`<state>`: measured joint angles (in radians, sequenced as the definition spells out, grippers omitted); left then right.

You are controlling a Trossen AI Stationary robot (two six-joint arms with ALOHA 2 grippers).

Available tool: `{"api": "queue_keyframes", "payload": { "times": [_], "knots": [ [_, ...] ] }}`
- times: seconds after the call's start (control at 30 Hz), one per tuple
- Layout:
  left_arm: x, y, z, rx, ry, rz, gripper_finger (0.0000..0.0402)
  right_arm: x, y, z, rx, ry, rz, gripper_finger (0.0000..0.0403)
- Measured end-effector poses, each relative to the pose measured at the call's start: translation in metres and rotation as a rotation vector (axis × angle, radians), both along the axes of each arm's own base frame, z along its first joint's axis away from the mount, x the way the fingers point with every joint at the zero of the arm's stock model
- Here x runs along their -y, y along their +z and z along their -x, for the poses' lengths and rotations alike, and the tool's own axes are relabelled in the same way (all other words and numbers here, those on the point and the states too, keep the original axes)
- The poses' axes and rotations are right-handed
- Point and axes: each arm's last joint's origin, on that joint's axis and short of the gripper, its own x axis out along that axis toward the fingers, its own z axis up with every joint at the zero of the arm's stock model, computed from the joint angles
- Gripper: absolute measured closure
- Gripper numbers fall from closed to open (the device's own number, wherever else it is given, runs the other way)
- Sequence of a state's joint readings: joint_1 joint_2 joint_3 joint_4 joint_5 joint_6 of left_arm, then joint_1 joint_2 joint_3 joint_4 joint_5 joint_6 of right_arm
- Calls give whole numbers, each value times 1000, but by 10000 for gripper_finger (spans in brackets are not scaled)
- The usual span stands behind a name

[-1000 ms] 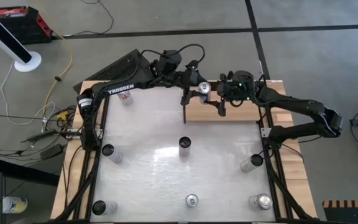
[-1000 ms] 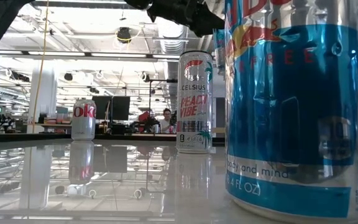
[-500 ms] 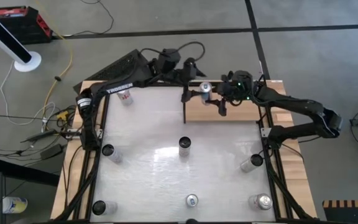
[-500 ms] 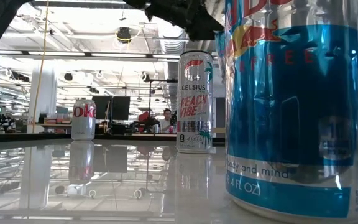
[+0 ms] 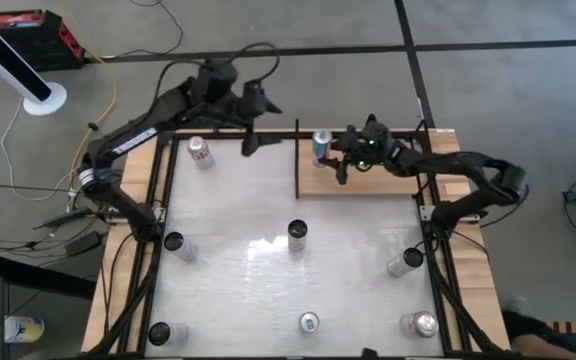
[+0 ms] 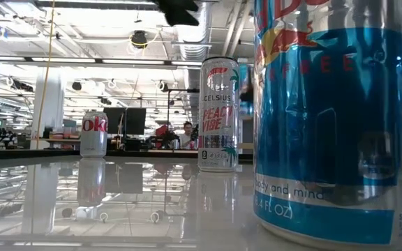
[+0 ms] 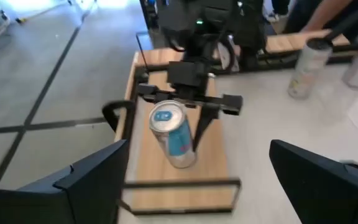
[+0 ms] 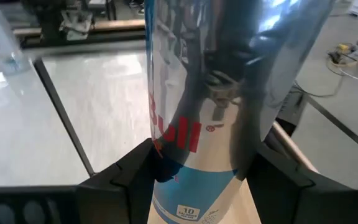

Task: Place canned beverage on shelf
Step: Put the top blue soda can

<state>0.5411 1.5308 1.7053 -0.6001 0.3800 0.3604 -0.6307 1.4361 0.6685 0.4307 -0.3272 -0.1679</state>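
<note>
Gripping a blue-and-silver Red Bull can (image 5: 320,146) from the side, the right gripper (image 5: 340,152) sits right of centre in the upper part of the high view, over the left end of the shelf (image 5: 388,178), the tan wood panel with black rails. The right wrist view shows why the hold is a side one: its fingers (image 8: 126,180) press on opposite flanks of the can (image 8: 216,106), which keeps the can upright and leaves its base free to meet the wood. In the left wrist view the can (image 7: 173,132) stands upright, or nearly so, over the wooden panel (image 7: 210,168) with the right gripper (image 7: 194,102) closed on it from behind; whether its base already touches the wood I cannot tell.

The left gripper (image 5: 253,120) hovers at upper left of centre, off the shelf and beyond the table's far edge, its two fingers (image 7: 86,180) spread wide and holding nothing (a sensible place for it, clear of the other arm's work).

On the glossy table (image 5: 238,210) other cans wait: a Celsius can (image 5: 297,234) at the middle, which the low view shows upright (image 6: 218,115), a Diet Coke can (image 6: 93,134) farther off, and several more along the sides and near edge.

My judgement is that the placing is almost done; what remains is to settle the can flat and let go without tipping it.
</note>
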Motion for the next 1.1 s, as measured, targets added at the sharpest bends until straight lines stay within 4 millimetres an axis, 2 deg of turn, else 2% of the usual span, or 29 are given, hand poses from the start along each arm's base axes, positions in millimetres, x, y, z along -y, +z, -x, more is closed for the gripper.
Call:
{"api": "queue_keyframes", "payload": {
  "times": [0.1, 0.27, 0.5, 0.7, 1.1],
  "knots": [
    [16, -9, 13, 43, -14, -11, 28, 14, -15, -5, 10, 16, 17, 168],
    [42, -16, 37, 197, 10, -102, 27, 36, -35, -3, 47, 42, 4, 166],
    [61, -10, 62, 328, 25, -146, 27, 49, -57, -8, -13, 60, 57, 164],
    [62, -9, 65, 332, 26, -138, 27, 58, -57, -19, -23, 63, 21, 164],
    [60, -13, 60, 313, 24, -128, 27, 63, -56, -17, -26, 13, -8, 161]
  ]
}}
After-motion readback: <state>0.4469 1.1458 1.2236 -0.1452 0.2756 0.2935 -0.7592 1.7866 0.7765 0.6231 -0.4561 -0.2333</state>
